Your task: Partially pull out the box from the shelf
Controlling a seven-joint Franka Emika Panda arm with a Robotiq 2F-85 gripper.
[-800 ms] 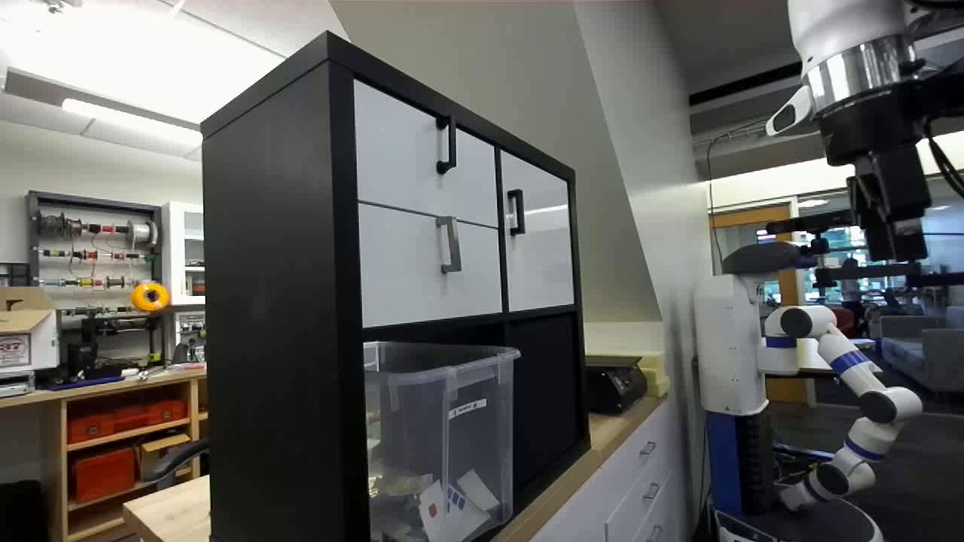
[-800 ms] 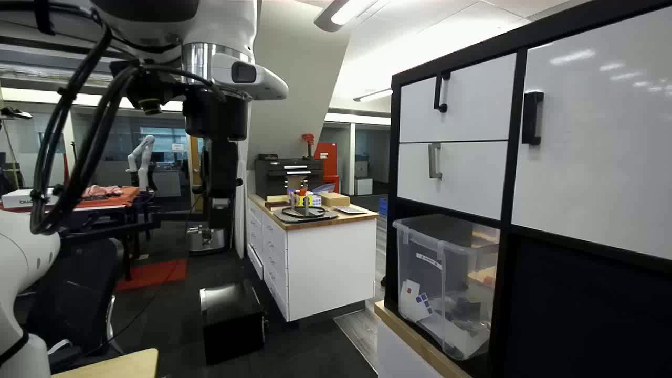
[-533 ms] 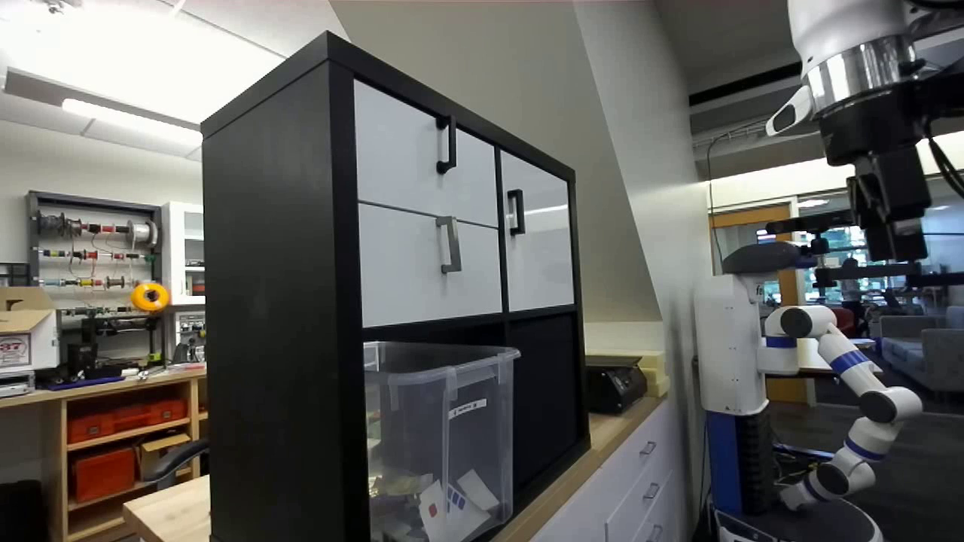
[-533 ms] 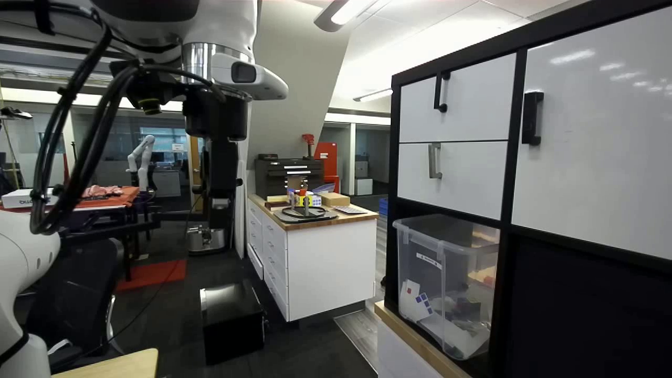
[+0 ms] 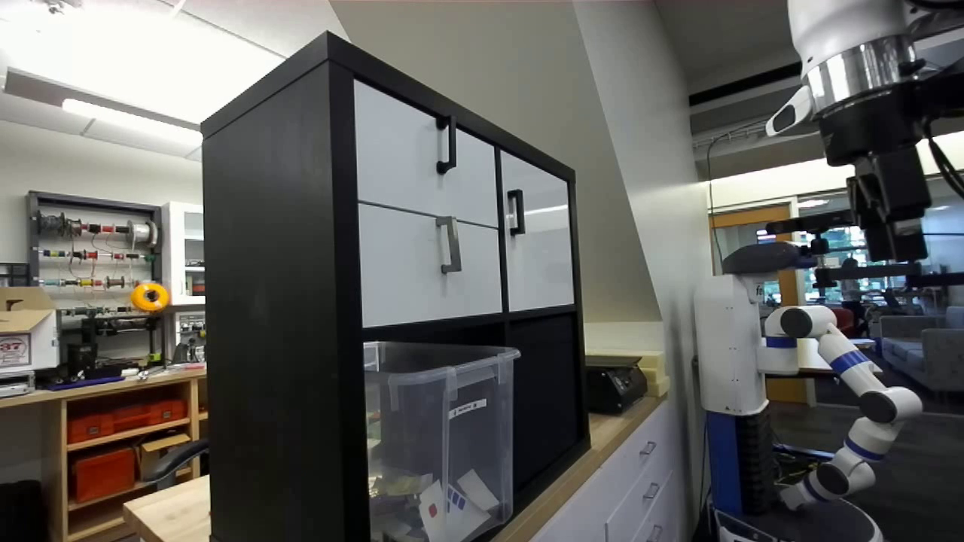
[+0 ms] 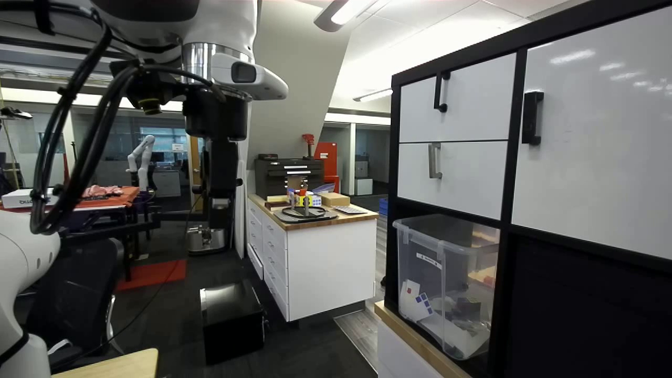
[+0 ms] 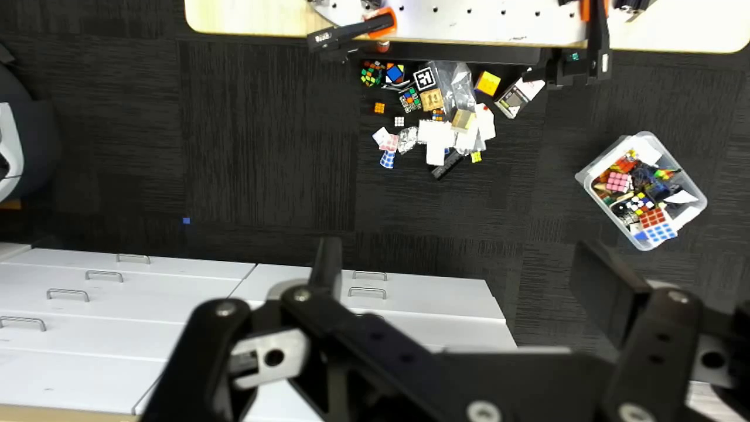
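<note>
From where I stand, the box (image 5: 482,444) sits at seven o'clock on the front of the black shelf (image 5: 273,301), in the bottom cube beneath a white drawer front (image 5: 399,275). To my eye it juts partly past the shelf's edge, so the pull may be well along or even done. The gripper (image 7: 466,275) hangs well apart, at about two o'clock from the box in an exterior view; its fingers (image 7: 329,266) stand wide with nothing between them, pointing down at the dark floor (image 7: 269,146).

I'd guess the load is fairly light: white cards (image 5: 478,491) lie loose low down, though the cloudy walls blur the rest. The plastic looks thin but stiff, and slick enough to slide along easily. The place to take hold is the rim (image 6: 420,235), mid-front and above the label (image 6: 429,261), one finger inside and one out, drawing straight outward. Grabbed near its three or nine o'clock corner, it would likely twist and rub the divider (image 6: 508,210); a hard tug could flex that lip.
</note>
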